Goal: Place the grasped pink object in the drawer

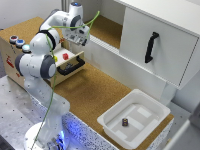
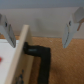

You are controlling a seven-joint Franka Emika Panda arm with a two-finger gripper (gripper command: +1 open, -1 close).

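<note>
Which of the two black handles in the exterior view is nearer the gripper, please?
The black bar handle on the open light-wood drawer, just below the gripper. The other handle is on the white cabinet door, farther toward the exterior view's right.

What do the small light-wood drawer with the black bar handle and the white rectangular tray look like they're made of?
The small light-wood drawer looks like pale, matte plywood; its black bar handle is probably plastic or painted metal. The white rectangular tray looks like smooth moulded plastic, with rounded rims and a slight sheen.
</note>
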